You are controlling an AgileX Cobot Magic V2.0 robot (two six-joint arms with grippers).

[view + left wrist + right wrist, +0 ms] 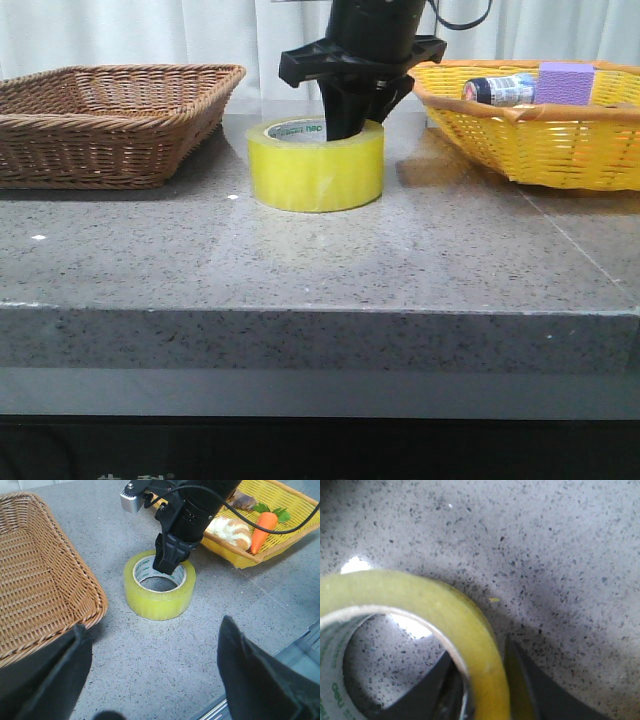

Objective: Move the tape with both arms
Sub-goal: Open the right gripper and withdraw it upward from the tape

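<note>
Front view: the tape [316, 165] lies flat on the grey stone table [300, 260], between a brown wicker basket [110, 120] on the left, whose inside is hidden from here, and a yellow basket [540, 135] on the right holding a dark small bottle [497, 89] and a purple block [567, 80]. The right gripper [350, 125] comes down over the roll's far wall — one finger inside the core.

Left wrist view: the brown basket shows only bare weave; the yellow one holds a carrot [263, 525] and a bread roll [227, 530]. The left gripper [150, 680] hovers near the tape, fingers spread wide, holding nothing.

Right wrist view: the right fingers [440, 690] straddle the roll's wall, one inside and one outside — opening around it.
</note>
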